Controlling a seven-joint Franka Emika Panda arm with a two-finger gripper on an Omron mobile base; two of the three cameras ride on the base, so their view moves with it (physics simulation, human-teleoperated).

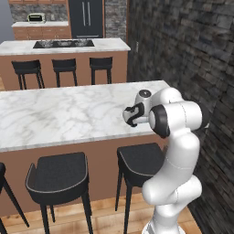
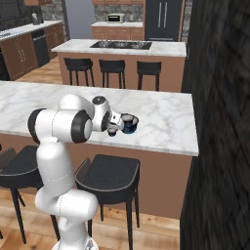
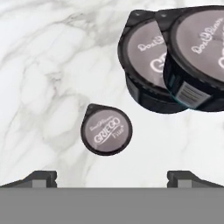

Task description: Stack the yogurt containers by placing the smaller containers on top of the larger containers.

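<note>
A tiny round dark cup (image 3: 106, 130) with a grey "Griego" lid stands alone on the white marble counter (image 3: 39, 65), just beyond my fingertips and a little left of the gap's middle. Farther off at the upper right sits the wide dark tub (image 3: 146, 61). Another dark round container (image 3: 199, 48) with a barcode on its side overlaps the tub's right part; I cannot tell whether it rests on the tub or beside it. My gripper (image 3: 112, 179) hovers above the counter, open and holding nothing. From the right base camera, the blue-bodied tub (image 2: 130, 124) sits right beside my gripper (image 2: 115, 128).
The counter's right end (image 2: 193, 122) lies close to a dark stone wall (image 2: 219, 97). Black stools (image 1: 59, 176) stand under the near edge. A second island with a cooktop (image 1: 64, 44) and more stools lies behind.
</note>
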